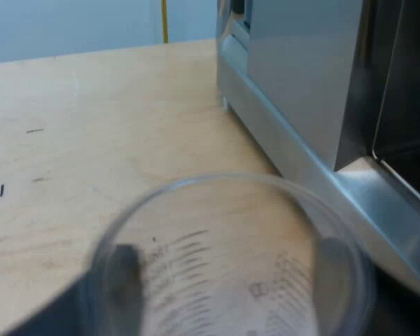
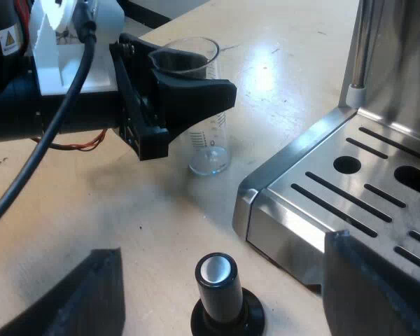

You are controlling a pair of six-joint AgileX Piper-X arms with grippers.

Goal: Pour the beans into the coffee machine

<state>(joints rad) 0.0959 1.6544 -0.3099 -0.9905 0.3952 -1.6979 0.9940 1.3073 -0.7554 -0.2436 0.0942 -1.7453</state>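
An empty measuring glass (image 2: 208,143) with printed marks stands on the wooden table beside the espresso machine (image 2: 315,196). My left gripper (image 2: 178,87) is shut on the glass near its rim. In the left wrist view the glass (image 1: 231,280) sits close up, and its dark fingers (image 1: 122,269) show through both walls, with the machine's steel side (image 1: 301,84) just beyond. My right gripper (image 2: 224,243) is open with nothing between its fingers, hanging over a tamper (image 2: 218,280) with a black knob and silver top.
The machine's slotted drip tray (image 2: 378,182) lies close to my right gripper. A steel steam wand (image 2: 359,49) hangs above the tray's corner. Bare wooden table (image 1: 91,140) stretches away from the machine.
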